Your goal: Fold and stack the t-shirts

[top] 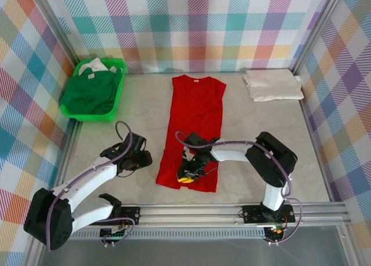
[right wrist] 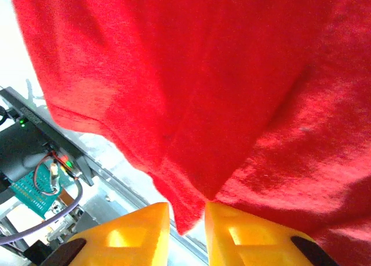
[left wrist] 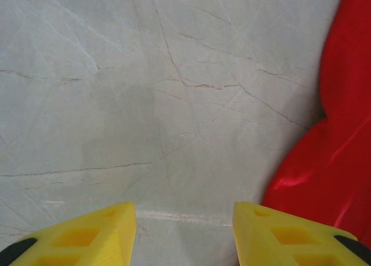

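The red t-shirt (top: 197,121) lies lengthwise on the table's middle, sides folded in. My right gripper (top: 188,172) is at its near hem, and its yellow fingers (right wrist: 145,231) are still part open around a fold of the red t-shirt (right wrist: 232,75), which rises off the table there. My left gripper (top: 139,159) hovers open over bare table just left of the shirt; the red t-shirt's edge (left wrist: 336,161) runs along the right of the left wrist view. A cream-white t-shirt (top: 272,84) rests folded at the back right. A dark green t-shirt (top: 90,92) fills the basket.
The bright green basket (top: 93,115) stands at the back left with a bit of white cloth (top: 98,65) at its far end. A metal rail (top: 232,211) runs along the near edge. Checked walls enclose three sides. A circuit board (right wrist: 35,185) sits beneath the rail.
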`<state>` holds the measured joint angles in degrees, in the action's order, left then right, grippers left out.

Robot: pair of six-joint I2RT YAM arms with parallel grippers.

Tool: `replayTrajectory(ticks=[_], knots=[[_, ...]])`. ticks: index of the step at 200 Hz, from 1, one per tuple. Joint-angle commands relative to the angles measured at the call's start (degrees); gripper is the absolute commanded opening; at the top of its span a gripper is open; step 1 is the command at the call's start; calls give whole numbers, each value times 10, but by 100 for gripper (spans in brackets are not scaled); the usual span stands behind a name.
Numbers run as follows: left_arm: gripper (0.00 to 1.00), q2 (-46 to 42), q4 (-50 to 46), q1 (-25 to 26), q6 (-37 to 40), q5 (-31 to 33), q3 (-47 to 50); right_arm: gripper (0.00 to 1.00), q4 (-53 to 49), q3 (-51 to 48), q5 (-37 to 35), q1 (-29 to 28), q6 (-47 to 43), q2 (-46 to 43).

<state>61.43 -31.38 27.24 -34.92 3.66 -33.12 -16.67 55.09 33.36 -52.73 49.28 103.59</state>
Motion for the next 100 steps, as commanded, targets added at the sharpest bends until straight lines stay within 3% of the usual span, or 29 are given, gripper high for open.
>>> replayTrajectory(ticks=[1, 69, 100], knots=[[48, 4, -4, 4, 3, 6, 4, 23, -3, 17, 21, -6, -1, 13], [49, 16, 2, 4, 6, 5, 9, 28, -12, 25, 36, -9, 5, 36], [49, 18, 7, 4, 6, 6, 12, 15, 4, 26, 43, -10, 6, 42]])
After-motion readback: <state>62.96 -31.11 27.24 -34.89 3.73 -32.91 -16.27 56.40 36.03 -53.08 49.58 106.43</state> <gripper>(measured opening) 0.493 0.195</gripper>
